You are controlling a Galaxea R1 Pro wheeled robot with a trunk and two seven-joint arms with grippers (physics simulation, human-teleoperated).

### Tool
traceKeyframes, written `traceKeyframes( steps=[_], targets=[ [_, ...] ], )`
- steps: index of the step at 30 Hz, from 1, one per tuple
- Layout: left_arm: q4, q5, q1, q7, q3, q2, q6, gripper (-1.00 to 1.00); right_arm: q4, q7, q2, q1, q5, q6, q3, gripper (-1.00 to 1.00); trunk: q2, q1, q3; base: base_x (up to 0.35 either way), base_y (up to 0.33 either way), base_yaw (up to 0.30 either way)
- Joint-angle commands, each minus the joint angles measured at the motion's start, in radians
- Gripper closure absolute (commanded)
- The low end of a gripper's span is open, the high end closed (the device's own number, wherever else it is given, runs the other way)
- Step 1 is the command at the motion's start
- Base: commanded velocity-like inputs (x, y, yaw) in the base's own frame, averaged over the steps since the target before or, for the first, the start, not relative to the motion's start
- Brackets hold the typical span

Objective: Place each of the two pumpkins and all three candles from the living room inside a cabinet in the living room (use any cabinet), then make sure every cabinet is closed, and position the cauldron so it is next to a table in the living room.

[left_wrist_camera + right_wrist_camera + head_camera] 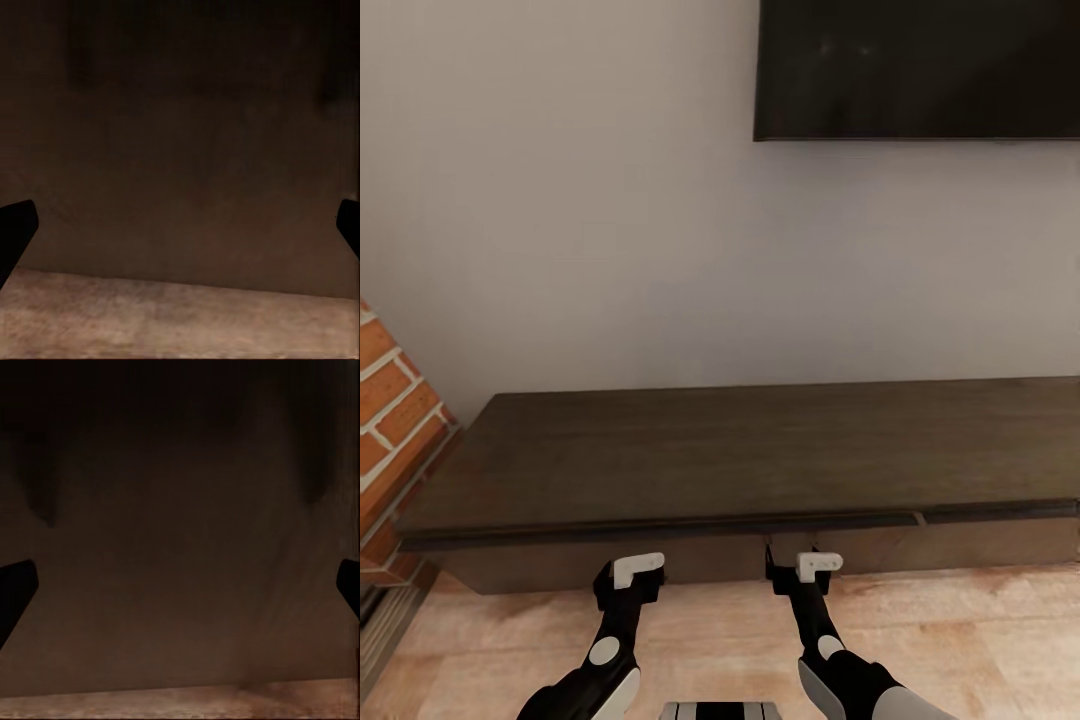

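The cabinet [760, 450], a long low dark-brown unit, stands against the wall straight ahead, and its drawer fronts look flush under the top. My left gripper [628, 578] hovers just in front of its lower front face, low over the floor. The right gripper [802, 566] is a little to the right, close to the same face. In the left wrist view the left gripper [180, 225] is open, its dark fingertips [15, 229] far apart before the brown front [180, 150]. The right gripper [180, 589] is open too, facing the front [180, 547]. Pumpkins, candles, cauldron and table are out of view.
A black TV [920, 70] hangs on the pale wall above the cabinet. A red brick wall [390, 420] juts in at the left, beside the cabinet's end. Light wooden floor [960, 640] runs in front of the cabinet.
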Motion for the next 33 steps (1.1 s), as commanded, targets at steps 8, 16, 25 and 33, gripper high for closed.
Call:
traceKeyframes(
  steps=[8, 16, 25, 33],
  targets=[
    [0.000, 0.011, -0.001, 0.006, -0.007, 0.001, -0.007, -1.00, 0.000, -0.008, 0.000, -0.001, -0.004, -0.002, 0.009, -1.00, 0.000, -0.001, -0.001, -0.314, 0.000, 0.000],
    [-0.001, 0.013, -0.001, 0.012, -0.007, 0.001, -0.006, -1.00, 0.000, -0.008, 0.000, -0.001, -0.001, 0.005, 0.012, -1.00, 0.000, -0.001, -0.001, -0.331, 0.000, 0.000],
    [-0.144, 0.022, 0.014, 0.018, -0.014, 0.025, 0.105, -1.00, 0.000, -0.007, -0.004, -0.001, -0.002, 0.008, 0.015, -1.00, 0.000, -0.001, -0.001, -0.224, 0.000, 0.000],
    [-0.177, 0.071, 0.054, 0.019, -0.009, 0.042, 0.307, -1.00, 0.000, -0.007, -0.007, -0.001, -0.002, 0.015, 0.014, -1.00, 0.000, -0.001, -0.001, -0.010, 0.000, 0.000]
  ],
)
